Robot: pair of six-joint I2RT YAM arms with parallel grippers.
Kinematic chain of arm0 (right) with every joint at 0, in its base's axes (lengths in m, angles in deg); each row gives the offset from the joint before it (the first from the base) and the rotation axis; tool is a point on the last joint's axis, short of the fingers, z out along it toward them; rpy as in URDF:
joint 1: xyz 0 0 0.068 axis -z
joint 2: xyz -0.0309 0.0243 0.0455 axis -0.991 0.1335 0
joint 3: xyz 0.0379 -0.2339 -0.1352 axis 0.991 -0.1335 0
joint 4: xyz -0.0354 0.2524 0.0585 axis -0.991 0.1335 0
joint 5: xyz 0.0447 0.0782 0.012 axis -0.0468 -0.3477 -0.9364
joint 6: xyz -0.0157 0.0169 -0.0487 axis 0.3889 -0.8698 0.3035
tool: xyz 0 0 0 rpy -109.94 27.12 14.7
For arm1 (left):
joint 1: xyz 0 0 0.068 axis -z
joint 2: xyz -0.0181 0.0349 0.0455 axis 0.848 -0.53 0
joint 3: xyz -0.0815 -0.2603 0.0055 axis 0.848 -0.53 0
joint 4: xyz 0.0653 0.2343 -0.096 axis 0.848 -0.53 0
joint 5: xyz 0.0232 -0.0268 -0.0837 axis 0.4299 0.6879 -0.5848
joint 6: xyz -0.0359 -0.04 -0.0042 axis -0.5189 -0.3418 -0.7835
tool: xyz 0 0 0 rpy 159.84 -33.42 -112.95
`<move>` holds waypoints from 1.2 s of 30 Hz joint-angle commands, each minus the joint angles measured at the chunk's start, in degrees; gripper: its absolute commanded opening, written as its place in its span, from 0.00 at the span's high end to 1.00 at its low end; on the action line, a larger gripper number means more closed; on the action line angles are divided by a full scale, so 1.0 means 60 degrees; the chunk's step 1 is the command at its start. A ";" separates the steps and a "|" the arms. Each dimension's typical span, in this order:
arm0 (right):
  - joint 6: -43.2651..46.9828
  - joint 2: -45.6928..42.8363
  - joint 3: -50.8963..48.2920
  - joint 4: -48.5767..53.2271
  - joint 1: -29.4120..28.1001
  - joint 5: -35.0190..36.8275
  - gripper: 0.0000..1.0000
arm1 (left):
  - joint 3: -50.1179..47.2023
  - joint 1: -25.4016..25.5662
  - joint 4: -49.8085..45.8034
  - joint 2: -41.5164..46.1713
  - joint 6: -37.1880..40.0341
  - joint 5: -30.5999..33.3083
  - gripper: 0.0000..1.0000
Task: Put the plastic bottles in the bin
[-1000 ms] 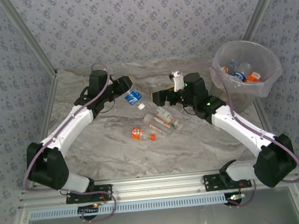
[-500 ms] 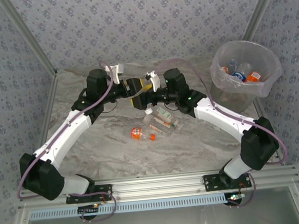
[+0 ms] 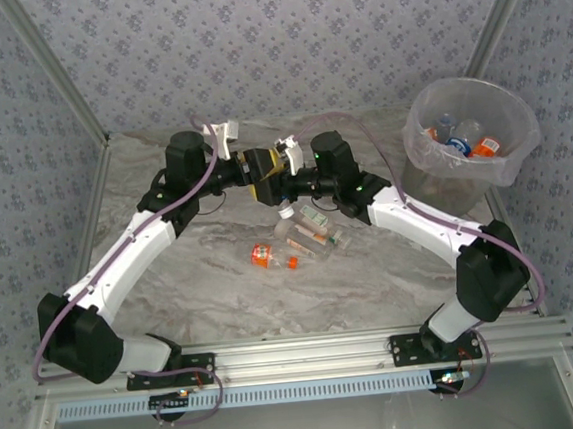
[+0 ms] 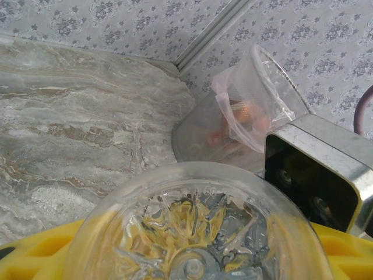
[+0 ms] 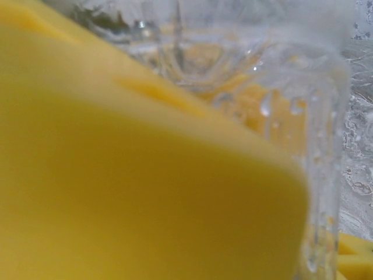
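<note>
Top external shows several bottles point(image 3: 458, 142) in the bin point(image 3: 532, 125) and a few loose bottles point(image 3: 273, 256) left on the table point(image 3: 222, 280). Our left gripper point(image 3: 255, 167) clamps one clear bottle point(image 4: 195, 233) mid-table (a likely handover). Our right gripper point(image 3: 285, 179) meets it; we cannot tell whether it grips.

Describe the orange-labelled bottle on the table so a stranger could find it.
Find the marble table and the loose bottles lying at its middle. The orange-labelled bottle is the leftmost, nearest the front edge. Its wide, solid orange label sets it apart from its paler neighbours.
</note>
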 commanded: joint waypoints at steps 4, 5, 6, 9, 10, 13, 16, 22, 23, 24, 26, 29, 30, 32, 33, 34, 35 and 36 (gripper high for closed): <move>0.0445 -0.0338 0.0079 0.0392 -0.0054 0.0461 0.44 | 0.0348 0.0062 0.0083 0.0305 -0.0084 0.0257 0.26; 0.0468 -0.0377 0.0050 0.0431 -0.0058 0.0515 0.44 | 0.0334 0.0067 0.0097 0.0331 -0.0072 0.0261 0.20; 0.0541 -0.0412 0.0041 0.0505 -0.0060 0.0567 0.44 | 0.0311 0.0064 0.0098 0.0375 -0.0070 0.0259 0.13; 0.0816 -0.0528 0.0048 0.0913 -0.0046 0.0783 0.44 | 0.0204 0.0059 0.0163 0.0511 -0.0141 0.0486 0.04; 0.0904 -0.0564 0.0061 0.1060 -0.0036 0.0900 0.44 | 0.0134 0.0047 0.0210 0.0583 -0.0132 0.0607 0.02; 0.1114 -0.0690 0.0077 0.1447 0.0021 0.1201 0.45 | -0.0227 0.0047 0.0559 0.0838 -0.0112 0.0945 0.01; 0.1337 -0.0847 0.0175 0.2026 0.0072 0.1798 0.45 | -0.0679 0.0040 0.0889 0.1202 -0.0106 0.1519 0.00; 0.1586 -0.1393 0.0194 0.2755 0.0299 0.2831 0.45 | -0.1369 0.0023 0.0734 0.1909 0.0137 0.2926 0.00; 0.1640 -0.1491 0.0194 0.2857 0.0340 0.2940 0.45 | -0.1464 0.0016 0.0692 0.2028 0.0157 0.3158 0.01; 0.1703 -0.1640 0.0194 0.2966 0.0396 0.3045 0.45 | -0.1583 0.0009 0.0659 0.2142 0.0163 0.3431 0.01; 0.1842 -0.1896 0.0194 0.3144 0.0533 0.3166 0.45 | -0.1812 0.0012 0.0633 0.2368 0.0137 0.3910 0.01; 0.2088 -0.2289 0.0245 0.3447 0.0743 0.3424 0.45 | -0.2066 0.0009 0.0618 0.2554 0.0288 0.4181 0.00; 0.2193 -0.2418 0.0287 0.3575 0.0811 0.3533 0.45 | -0.2156 0.0016 0.0582 0.2612 0.0330 0.4323 0.01; 0.2395 -0.2641 0.0426 0.3853 0.0962 0.3716 0.45 | -0.2338 0.0010 0.0552 0.2764 0.0425 0.4724 0.01; 0.2513 -0.2757 0.0508 0.3990 0.1037 0.3846 0.45 | -0.2453 0.0013 0.0573 0.2853 0.0448 0.4957 0.01; 0.2603 -0.2863 0.0606 0.4123 0.1097 0.4025 0.45 | -0.2567 0.0006 0.0617 0.2952 0.0492 0.5166 0.01; 0.2677 -0.2960 0.0680 0.4226 0.1156 0.4140 0.45 | -0.2645 0.0000 0.0630 0.3028 0.0547 0.5339 0.01; 0.2782 -0.3070 0.0771 0.4324 0.1233 0.4257 0.45 | -0.2712 0.0001 0.0591 0.3121 0.0552 0.5580 0.01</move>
